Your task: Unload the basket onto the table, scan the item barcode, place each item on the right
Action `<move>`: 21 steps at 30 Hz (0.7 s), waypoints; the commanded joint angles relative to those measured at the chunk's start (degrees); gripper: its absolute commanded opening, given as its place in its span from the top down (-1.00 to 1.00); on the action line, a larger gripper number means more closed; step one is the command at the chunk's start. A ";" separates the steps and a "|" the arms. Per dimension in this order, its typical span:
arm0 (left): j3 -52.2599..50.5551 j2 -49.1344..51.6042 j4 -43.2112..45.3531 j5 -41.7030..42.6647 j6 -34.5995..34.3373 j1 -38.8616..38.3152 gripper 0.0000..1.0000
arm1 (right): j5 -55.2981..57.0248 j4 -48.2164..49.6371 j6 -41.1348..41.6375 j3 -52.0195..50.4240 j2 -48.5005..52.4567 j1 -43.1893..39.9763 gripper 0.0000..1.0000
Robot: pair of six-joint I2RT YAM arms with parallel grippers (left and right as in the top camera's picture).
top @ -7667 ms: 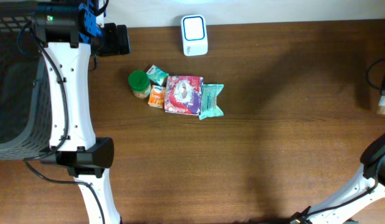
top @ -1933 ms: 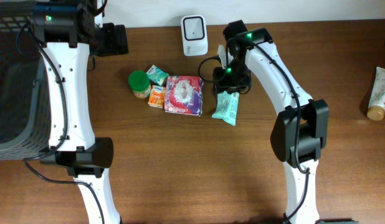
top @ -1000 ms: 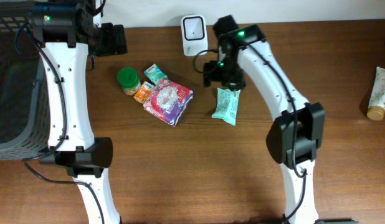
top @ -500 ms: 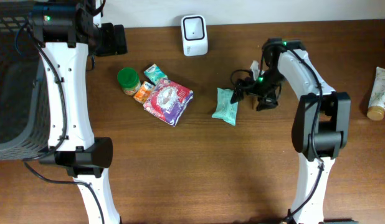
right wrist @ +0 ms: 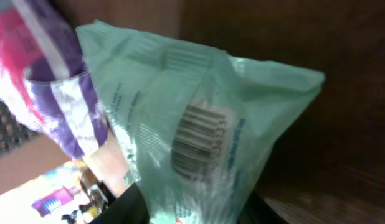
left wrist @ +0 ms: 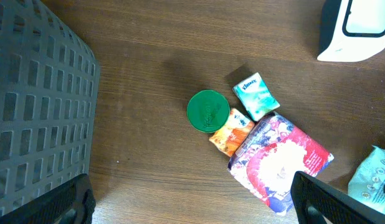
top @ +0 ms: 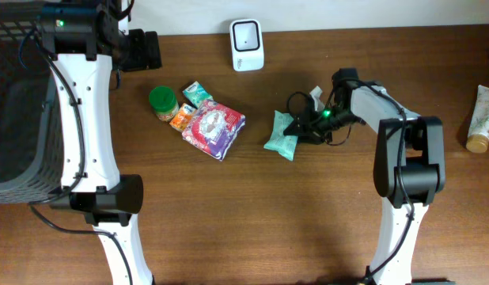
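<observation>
Overhead view: right gripper (top: 301, 127) has its jaws pinched narrow on the right end of the teal packet (top: 279, 134), mid-table (top: 229, 222), nearer the back edge. Right wrist view shows the packet's barcode (right wrist: 195, 140). Scanner (top: 247, 34) sits at the back edge, apart from the packet. Left gripper (left wrist: 192, 202) is spread wide and empty, by the back-left corner.

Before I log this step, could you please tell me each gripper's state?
Left gripper: open, holding nothing.
Right gripper: closed on the green packet.
</observation>
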 commanded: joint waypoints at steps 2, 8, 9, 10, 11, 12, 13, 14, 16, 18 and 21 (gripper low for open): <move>0.66 -0.66 -0.04 -0.46 0.31 0.00 -0.98 | 2.67 0.48 0.22 -1.60 1.44 0.04 0.65; 0.66 -0.63 -0.04 -0.46 0.31 0.00 -0.98 | 16.17 -8.07 -0.68 7.67 0.39 1.33 0.79; 0.66 -0.63 -0.04 -0.46 0.31 0.00 -0.98 | 22.14 -12.09 -0.68 11.54 0.07 2.47 0.79; 0.66 -0.63 -0.04 -0.46 0.31 0.00 -0.98 | 27.63 -15.85 -1.25 15.28 -0.11 3.78 0.77; 0.66 -0.66 -0.04 -0.46 0.31 -0.02 -0.98 | 34.36 -19.63 -1.51 19.47 -0.11 5.73 0.75; 0.66 -0.63 -0.04 -0.46 0.31 -0.02 -0.98 | 41.46 -22.32 -1.49 22.49 -0.11 8.00 0.73; 0.66 -0.63 -0.04 -0.46 0.31 0.00 -0.99 | 45.77 -22.97 -1.51 23.58 -0.11 9.79 0.59; 0.66 -0.63 -0.04 -0.46 0.31 0.00 -0.98 | 50.90 -22.84 -1.51 23.67 -0.11 12.41 0.43; 0.66 -0.63 -0.04 -0.46 0.31 0.00 -0.98 | 54.36 -22.77 -1.51 23.47 0.46 15.41 0.33; 0.66 -0.63 -0.04 -0.46 0.31 0.00 -0.99 | 54.71 -22.62 -1.51 23.41 0.66 17.59 0.14; 0.66 -0.63 -0.04 -0.46 0.31 0.00 -0.98 | 54.58 -22.62 2.89 23.41 0.63 18.23 -0.19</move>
